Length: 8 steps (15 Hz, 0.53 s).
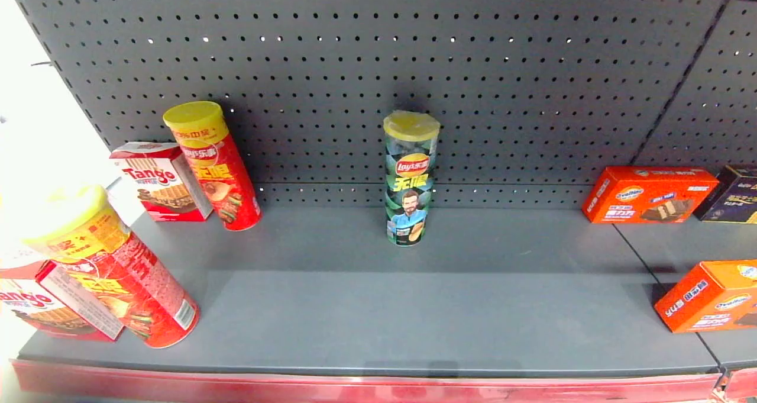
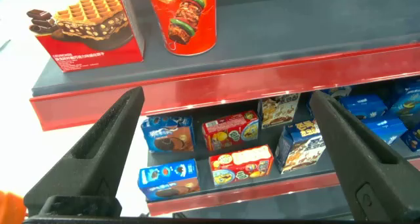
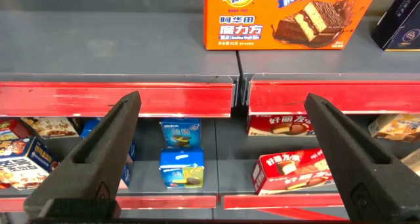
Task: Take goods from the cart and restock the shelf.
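Left tool (image 2: 226, 96) and right tool (image 3: 223, 98) both gape empty before the shelf (image 1: 378, 308); probably between placements; next, fetch more goods from the cart.

The grey shelf (image 1: 378, 308) has a perforated back panel (image 1: 414, 54) and a red strip (image 1: 366, 388) along its front edge. A green chips can (image 1: 410, 178) stands upright in the middle, close to the back panel and well apart from the other goods. At the left rear, the rear red chips can (image 1: 213, 166) stands just beside the rear waffle box (image 1: 159, 181). At the left front, the front red chips can (image 1: 118, 273) stands just beside the front waffle box (image 1: 41, 302). On the right, the rear orange cake box (image 1: 647, 194) lies near the back panel with a dark box (image 1: 733, 196) just beside it. The front orange cake box (image 1: 709, 296) lies nearer the front edge.
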Motion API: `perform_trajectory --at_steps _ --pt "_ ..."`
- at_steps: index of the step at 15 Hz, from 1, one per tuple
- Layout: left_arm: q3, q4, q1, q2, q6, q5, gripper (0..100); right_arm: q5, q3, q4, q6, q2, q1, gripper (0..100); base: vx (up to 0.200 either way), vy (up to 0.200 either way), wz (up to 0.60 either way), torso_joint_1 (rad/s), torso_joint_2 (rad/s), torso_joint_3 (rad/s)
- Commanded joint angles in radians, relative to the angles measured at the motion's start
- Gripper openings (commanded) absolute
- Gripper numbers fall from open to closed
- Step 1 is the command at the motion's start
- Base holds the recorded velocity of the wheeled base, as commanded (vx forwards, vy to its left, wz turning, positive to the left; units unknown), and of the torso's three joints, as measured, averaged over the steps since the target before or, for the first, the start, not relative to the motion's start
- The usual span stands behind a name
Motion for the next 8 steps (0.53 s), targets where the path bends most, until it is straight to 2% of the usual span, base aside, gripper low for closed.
perform_trajectory --at_steps 1,3,8 --pt "0.000 0.000 0.000 0.000 0.000 0.000 100 0.000 0.000 0.000 -0.001 0.001 0.000 100 0.000 0.000 0.00 0.000 0.00 0.000" --pt "0.000 0.000 0.000 0.000 0.000 0.000 100 0.000 0.000 0.000 0.000 0.001 0.000 100 0.000 0.000 0.00 0.000 0.00 0.000" --pt "0.000 0.000 0.000 0.002 -0.002 0.000 100 0.000 0.000 0.000 0.000 0.001 0.000 100 0.000 0.000 0.60 0.004 0.01 0.000"
